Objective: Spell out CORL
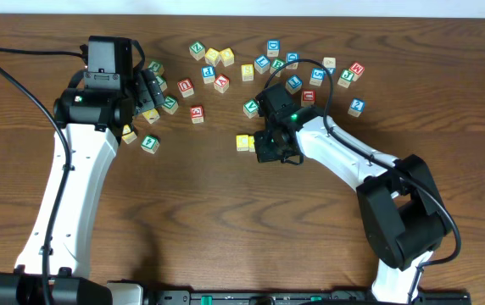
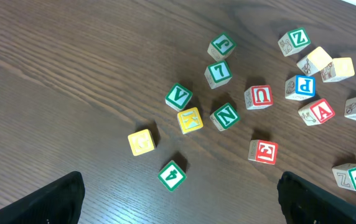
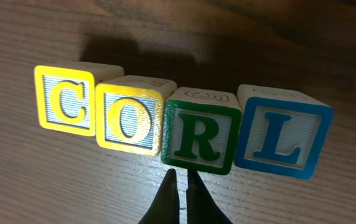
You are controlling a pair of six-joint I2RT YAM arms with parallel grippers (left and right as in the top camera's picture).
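The C block (image 3: 66,101), O block (image 3: 130,119), R block (image 3: 200,137) and L block (image 3: 282,140) stand side by side mid-worktop (image 1: 225,220), off every edge. Empty and pressed together, the right fingers (image 3: 170,199) sit just before R: withdraw straight back, never sideways. The left fingers (image 2: 60,199) hang spread

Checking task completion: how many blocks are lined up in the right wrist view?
4: yellow C leftmost, yellow O next, green R third, blue L rightmost. None seems hidden.
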